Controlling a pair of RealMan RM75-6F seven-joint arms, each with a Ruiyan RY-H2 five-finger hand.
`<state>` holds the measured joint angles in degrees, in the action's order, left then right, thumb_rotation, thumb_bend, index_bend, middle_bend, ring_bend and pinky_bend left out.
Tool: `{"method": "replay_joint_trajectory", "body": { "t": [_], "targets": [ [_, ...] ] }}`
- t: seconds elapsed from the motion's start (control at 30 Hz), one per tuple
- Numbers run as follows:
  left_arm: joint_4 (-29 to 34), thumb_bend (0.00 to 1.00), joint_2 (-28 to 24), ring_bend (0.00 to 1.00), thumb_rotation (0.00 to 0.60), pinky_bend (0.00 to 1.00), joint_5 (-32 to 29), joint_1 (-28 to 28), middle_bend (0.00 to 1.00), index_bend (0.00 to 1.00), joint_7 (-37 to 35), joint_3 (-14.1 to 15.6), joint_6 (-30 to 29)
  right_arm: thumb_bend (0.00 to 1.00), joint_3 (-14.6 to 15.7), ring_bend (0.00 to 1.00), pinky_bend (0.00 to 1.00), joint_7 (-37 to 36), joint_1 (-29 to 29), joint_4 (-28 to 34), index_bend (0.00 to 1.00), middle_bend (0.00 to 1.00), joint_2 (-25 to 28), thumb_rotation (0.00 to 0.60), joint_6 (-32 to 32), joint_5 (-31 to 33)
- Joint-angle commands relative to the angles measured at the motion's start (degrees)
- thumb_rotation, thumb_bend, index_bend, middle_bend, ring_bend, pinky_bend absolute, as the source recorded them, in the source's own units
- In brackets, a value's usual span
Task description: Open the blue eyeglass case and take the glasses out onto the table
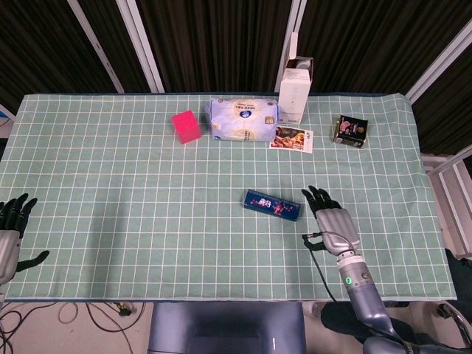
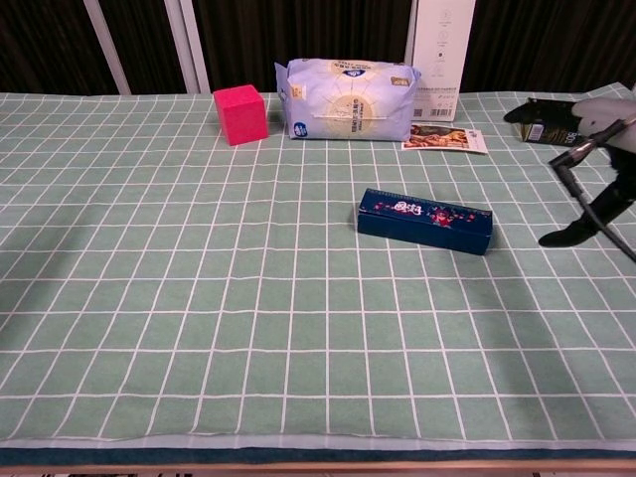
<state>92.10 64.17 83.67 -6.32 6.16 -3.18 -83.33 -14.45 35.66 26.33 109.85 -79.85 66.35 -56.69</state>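
The blue eyeglass case [image 1: 273,204] [image 2: 425,221] lies closed near the middle of the green checked cloth, long side running left to right. My right hand [image 1: 331,220] [image 2: 586,149] hovers just right of the case, fingers spread and empty, not touching it. At the table's near left edge my left hand [image 1: 10,232] is spread with nothing in it; the chest view does not show it. No glasses are visible.
Along the back stand a pink cube [image 1: 186,126], a pale blue soft pack [image 1: 244,119], a tall white carton [image 1: 295,87], a flat picture card [image 1: 291,139] and a small dark tin [image 1: 350,130]. The cloth [image 1: 133,199] spans the table.
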Motion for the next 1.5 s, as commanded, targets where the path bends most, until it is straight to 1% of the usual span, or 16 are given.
{"method": "replay_joint_trajectory", "body": {
  "t": [0.03,0.13,0.3,0.43,0.53,0.67,0.8,0.9,1.1,1.27,1.5],
  "targets": [
    [-0.1,0.0,0.0,0.0,0.6,0.0,0.1,-0.1,0.0,0.0,-0.1,0.0,0.1,0.12,-2.4,0.0,0.23,5.2,5.2,-0.5,0.01,0.0,-5.2,0.6,-1.0,7.1],
    [-0.4,0.0,0.0,0.0,0.6,0.0,0.3,-0.2,0.0,0.0,-0.1,0.0,0.0,0.12,-3.6,0.0,0.23,7.6,8.4,-2.4,0.03,0.0,-8.5,0.6,-0.9,11.3],
    [-0.4,0.0,-0.1,0.0,0.6,0.0,0.6,-0.3,0.0,0.0,-1.1,0.0,0.1,0.12,-5.8,0.0,0.23,10.2,13.9,-7.4,0.03,0.0,-14.1,0.6,-0.6,17.9],
    [-0.5,0.0,-0.2,0.0,0.6,0.0,0.6,-0.4,0.0,0.0,-1.7,0.0,0.2,0.13,-6.7,0.0,0.23,10.4,16.8,-11.1,0.03,0.0,-17.1,0.6,-0.6,19.9],
    [-0.5,0.0,-0.3,0.0,0.6,0.0,0.3,-0.5,0.0,0.0,-1.9,0.0,0.4,0.13,-6.9,0.0,0.23,10.2,18.4,-14.2,0.03,0.0,-18.9,0.6,-0.7,20.8],
    [-0.4,0.0,-0.4,0.0,0.6,0.0,0.0,-0.5,0.0,0.0,-2.3,-0.1,0.5,0.14,-6.5,0.0,0.23,10.1,20.0,-17.0,0.03,0.0,-20.3,0.6,-1.2,21.8],
    [-0.3,0.0,-0.4,0.0,0.6,0.0,-0.2,-0.6,0.0,0.0,-2.5,-0.1,0.8,0.22,-6.7,0.0,0.23,9.3,21.4,-19.6,0.07,0.0,-21.8,0.6,-1.7,22.2],
    [-0.2,0.01,-0.4,0.0,0.6,0.0,-0.2,-0.6,0.0,0.0,-2.6,-0.1,0.8,0.25,-6.9,0.0,0.23,9.3,22.9,-21.9,0.09,0.0,-23.0,0.6,-2.4,22.8],
    [-0.1,0.01,-0.5,0.0,0.6,0.0,-0.5,-0.7,0.0,0.0,-3.0,-0.1,1.1,0.27,-7.5,0.0,0.23,9.5,25.3,-25.4,0.14,0.0,-24.6,0.6,-3.8,24.0],
    [0.1,0.01,-0.6,0.0,0.6,0.0,-0.8,-0.8,0.0,0.0,-3.4,-0.1,1.6,0.28,-6.7,0.0,0.23,10.9,27.3,-28.8,0.19,0.0,-25.1,0.6,-5.2,24.5],
    [0.4,0.01,-0.8,0.0,0.6,0.0,-1.1,-0.9,0.0,0.0,-3.8,-0.1,1.9,0.29,-6.5,0.0,0.23,14.2,29.8,-31.2,0.22,0.0,-25.6,0.6,-5.6,27.8]
  ]
}}
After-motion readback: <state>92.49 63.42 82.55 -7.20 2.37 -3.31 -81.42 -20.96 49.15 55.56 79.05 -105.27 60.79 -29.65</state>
